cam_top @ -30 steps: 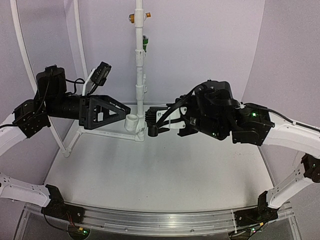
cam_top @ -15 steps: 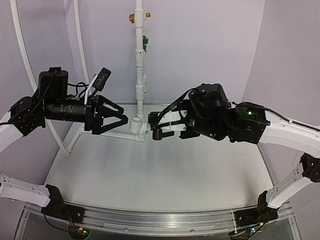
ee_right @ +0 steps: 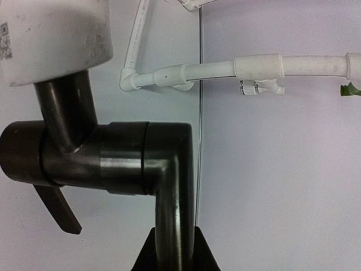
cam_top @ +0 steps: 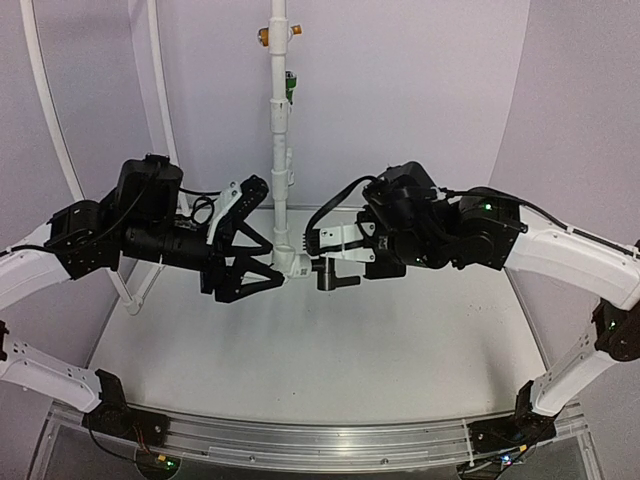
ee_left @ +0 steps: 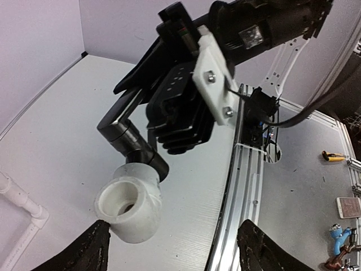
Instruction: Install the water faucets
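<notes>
A: Quick rundown, biggest first, ref pt = the white fitting.

B: White table lies below the fitting. In top cam the tall white pipe rises straight up right behind the fitting.

A: Arms?

B: Left arm reaches in from the fitting's left and right arm from its right. Both meet at it, over mid-table.

A: Grippers?

B: Right gripper is just right of the fitting, pinched tight on the faucet w/ both fingers clamped on the long stem. Left gripper is spread wide, one finger either side of the fitting. One finger is just beside it, maybe touching, can't tell. The other is well apart.

A: So left isn't holding anything?

B: No grip that I can see. The jaws only straddle the fitting.

A: Faucet itself?

B: Black metal, off the table, carried approx level at the fitting's right. Right wrist cam shows its neck going into the fitting. How deep, can't tell.

A: Anything on the body?

B: Small flat lever sticks out on the side away from the fitting.

A: Fitting's open end?

B: The round socket faces the left wrist cam. Whether the fitting joins the pipe, can't tell.

A: Small stuff?

B: Orange valve and green valve sit high on the pipe, well above the fitting.
</notes>
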You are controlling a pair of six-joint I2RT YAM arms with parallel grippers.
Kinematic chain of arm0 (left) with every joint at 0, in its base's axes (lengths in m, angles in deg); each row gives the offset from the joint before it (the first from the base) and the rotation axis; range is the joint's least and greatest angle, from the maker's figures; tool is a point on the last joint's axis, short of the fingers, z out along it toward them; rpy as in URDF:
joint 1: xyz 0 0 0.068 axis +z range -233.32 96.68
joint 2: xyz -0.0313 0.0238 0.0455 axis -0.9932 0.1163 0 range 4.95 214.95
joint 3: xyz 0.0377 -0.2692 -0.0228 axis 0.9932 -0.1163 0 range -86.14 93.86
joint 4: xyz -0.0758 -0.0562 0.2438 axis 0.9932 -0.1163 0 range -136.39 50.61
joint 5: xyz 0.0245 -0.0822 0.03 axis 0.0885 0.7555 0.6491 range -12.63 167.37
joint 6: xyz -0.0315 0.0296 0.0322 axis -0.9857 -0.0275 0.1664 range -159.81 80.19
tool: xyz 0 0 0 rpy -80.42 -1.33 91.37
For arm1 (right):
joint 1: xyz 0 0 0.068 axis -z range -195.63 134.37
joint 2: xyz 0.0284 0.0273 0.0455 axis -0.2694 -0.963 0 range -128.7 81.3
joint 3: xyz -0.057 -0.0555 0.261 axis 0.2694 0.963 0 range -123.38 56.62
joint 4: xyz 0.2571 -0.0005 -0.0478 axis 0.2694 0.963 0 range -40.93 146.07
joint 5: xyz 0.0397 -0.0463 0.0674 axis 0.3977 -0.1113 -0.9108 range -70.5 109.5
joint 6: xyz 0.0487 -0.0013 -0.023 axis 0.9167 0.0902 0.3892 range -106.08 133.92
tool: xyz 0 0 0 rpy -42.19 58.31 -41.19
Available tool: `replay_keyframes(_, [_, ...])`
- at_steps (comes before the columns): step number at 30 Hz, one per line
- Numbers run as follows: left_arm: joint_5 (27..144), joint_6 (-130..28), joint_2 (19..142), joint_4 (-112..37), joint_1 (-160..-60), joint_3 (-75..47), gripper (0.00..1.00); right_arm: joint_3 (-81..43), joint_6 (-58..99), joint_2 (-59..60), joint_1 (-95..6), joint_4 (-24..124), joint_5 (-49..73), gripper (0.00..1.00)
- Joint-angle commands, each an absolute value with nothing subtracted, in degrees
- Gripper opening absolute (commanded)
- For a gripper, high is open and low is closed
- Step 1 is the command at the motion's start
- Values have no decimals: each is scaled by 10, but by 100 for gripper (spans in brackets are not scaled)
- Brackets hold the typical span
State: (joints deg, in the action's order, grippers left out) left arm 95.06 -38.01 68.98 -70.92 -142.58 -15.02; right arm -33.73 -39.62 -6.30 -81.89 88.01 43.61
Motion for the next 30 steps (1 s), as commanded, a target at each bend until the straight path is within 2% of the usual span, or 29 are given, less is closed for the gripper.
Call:
replay_keyframes(1, [904, -354, 709, -686, -1430, -143, 74, -383, -365, -53, -825, 835, 405, 0])
replay_keyframes(11, [859, -353, 695, -663, -1430, -164, 68, -382, -364, -39, -824, 845, 382, 0])
replay_keyframes(15, [864, -355, 697, -661, -1430, -167, 62, -400, -360, -41, -824, 856, 364, 0])
replay_keyframes(25, [858, -333, 682, -664, -1429, -185, 39, -426, -352, -24, -824, 893, 288, 0])
replay_keyframes(30, [843, -312, 671, -652, -1430, -199, 35, -438, -346, -14, -824, 920, 239, 0])
